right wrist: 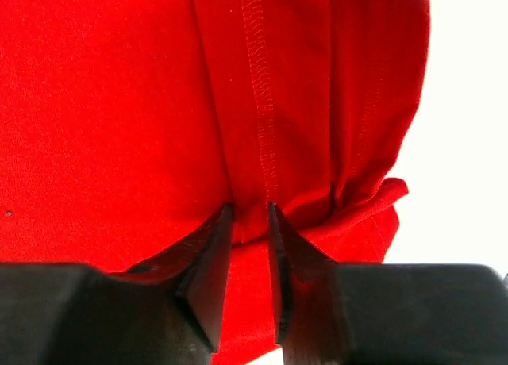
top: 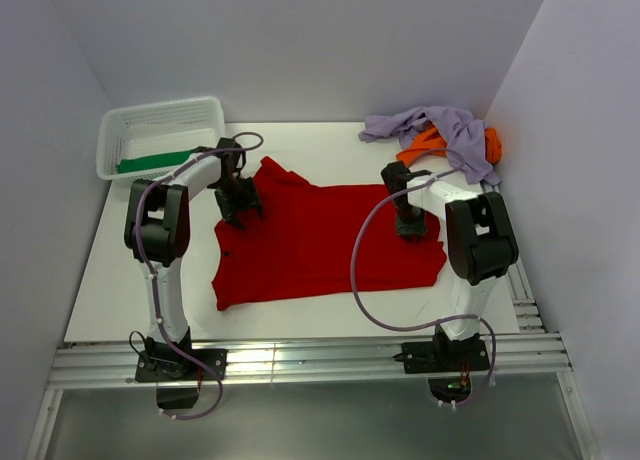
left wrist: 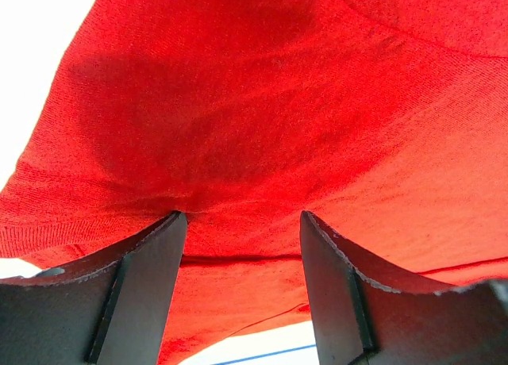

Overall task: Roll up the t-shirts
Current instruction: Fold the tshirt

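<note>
Red t-shirt [top: 310, 245]: right end effector [right wrist: 250, 214] is closing on a thin fold, left end effector [left wrist: 242, 218] stands apart, unclamped. That fold may slip, skewing the roll.

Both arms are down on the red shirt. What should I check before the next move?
1. The right gripper is closing on the bright red cloth t-shirt: ok, a hemmed fold sits between its jaws.
2. The left gripper grips that shirt: not ok, its jaws stand apart and cloth only spans the gap.
3. How many layers the right pinch will hold: cannot tell.
4. The shirt's body lies spread on the white table: ok, bunched only at the right edge.
5. The pale lavender cloth t-shirt and orange cloth t-shirt lie clear: ok, heaped apart, far right.
</note>
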Motion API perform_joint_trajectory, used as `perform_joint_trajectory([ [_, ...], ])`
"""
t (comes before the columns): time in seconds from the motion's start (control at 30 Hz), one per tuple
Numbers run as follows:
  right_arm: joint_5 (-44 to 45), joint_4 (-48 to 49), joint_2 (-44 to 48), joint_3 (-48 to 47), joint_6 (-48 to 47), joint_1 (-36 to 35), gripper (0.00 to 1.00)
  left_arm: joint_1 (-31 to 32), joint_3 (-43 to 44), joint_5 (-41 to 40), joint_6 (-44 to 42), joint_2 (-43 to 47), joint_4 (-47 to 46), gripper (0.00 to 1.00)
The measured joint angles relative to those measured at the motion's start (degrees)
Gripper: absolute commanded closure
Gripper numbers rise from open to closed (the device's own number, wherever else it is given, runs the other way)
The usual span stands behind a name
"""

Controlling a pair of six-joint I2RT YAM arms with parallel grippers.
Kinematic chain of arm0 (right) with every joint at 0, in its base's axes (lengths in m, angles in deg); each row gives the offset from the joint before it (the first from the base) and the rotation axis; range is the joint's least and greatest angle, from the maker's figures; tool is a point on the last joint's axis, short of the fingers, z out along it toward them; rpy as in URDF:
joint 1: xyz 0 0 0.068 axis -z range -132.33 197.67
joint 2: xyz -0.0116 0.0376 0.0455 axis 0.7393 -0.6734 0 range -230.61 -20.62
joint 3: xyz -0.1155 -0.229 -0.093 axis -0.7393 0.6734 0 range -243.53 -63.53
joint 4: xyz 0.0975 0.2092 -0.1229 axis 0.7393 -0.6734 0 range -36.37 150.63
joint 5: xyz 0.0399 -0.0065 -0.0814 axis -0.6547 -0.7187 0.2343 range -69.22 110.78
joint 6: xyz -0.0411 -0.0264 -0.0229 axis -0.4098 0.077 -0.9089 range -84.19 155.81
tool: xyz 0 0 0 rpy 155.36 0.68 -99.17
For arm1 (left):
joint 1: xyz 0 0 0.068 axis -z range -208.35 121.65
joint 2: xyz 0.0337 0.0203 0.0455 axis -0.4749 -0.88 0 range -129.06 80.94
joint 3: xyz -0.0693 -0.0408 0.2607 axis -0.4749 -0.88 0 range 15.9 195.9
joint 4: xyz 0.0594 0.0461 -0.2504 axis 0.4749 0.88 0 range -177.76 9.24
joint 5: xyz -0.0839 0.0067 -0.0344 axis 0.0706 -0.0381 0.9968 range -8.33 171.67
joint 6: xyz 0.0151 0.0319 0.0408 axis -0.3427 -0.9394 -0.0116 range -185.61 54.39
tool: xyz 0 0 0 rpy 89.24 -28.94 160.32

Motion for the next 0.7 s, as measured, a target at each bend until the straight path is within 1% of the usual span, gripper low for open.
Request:
perform_joint_trajectory([
  [0.13, 1.53, -0.22, -0.55, -0.17, 0.46, 0.00, 0.75, 0.00, 0.00, 0.00, -0.04, -0.42, -0.02, 0.34],
  [0.2, 2.16, -0.44, -0.74, -0.33, 0.63, -0.04, 0.83, 0.00, 0.00, 0.02, -0.09, -0.70, -0.02, 0.35],
  [0.43, 4.02, -1.07, -0.85, -0.42, 1.36, -0.04, 0.84, -0.02, -0.44, 0.02, -0.20, -0.85, -0.09, 0.35],
  [0.47, 4.09, -1.14, -0.85, -0.42, 1.46, -0.04, 0.85, -0.11, -0.57, 0.07, -0.28, -0.83, -0.15, 0.35],
  [0.53, 4.26, -1.33, -0.85, -0.42, 1.51, -0.04, 0.91, -0.20, -0.59, 0.22, -0.37, -0.83, -0.15, 0.35],
  [0.57, 4.33, -1.44, -0.85, -0.42, 1.51, -0.04, 1.00, -0.22, -0.59, 0.26, -0.42, -0.83, -0.15, 0.35],
  [0.7, 4.83, -2.08, -0.85, -0.48, 1.97, 0.09, 1.00, -0.24, -0.59, 0.42, -0.52, -0.85, -0.15, 0.35],
])
